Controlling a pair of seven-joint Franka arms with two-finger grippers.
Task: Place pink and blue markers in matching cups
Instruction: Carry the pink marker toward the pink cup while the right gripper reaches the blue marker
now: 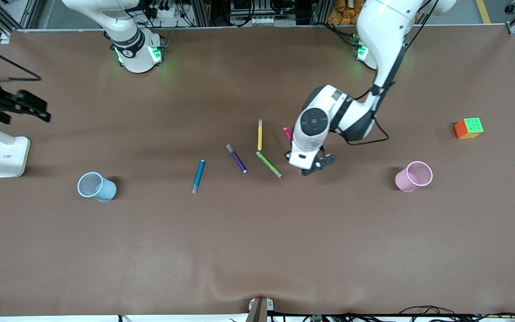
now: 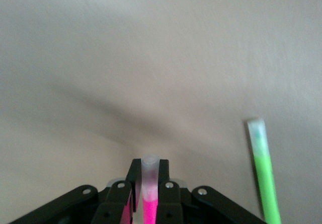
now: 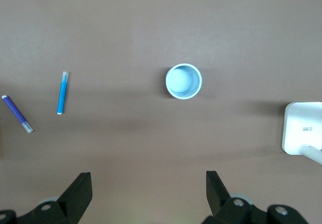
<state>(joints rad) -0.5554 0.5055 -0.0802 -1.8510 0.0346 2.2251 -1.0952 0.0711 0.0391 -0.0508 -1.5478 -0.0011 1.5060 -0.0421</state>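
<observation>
Magenta between black fingers: the left gripper (image 2: 149, 194), low over the middle of the brown table (image 1: 257, 250), is clamped on the pink marker (image 2: 149, 196), pale cap poking out past the fingertips. The left arm bends down from its base, wrist tipped over. From the front only the marker's pink tip (image 1: 287, 133) peeks out by the wrist; the lime-green marker (image 1: 269, 164) lies just beside it. The right gripper (image 3: 148, 194) moves, spread wide and empty, high over the blue cup (image 3: 183, 81), with the blue marker (image 3: 62, 92) off to one side. The pink cup (image 1: 414, 176) stands toward the left arm's end. No writing is legible.
</observation>
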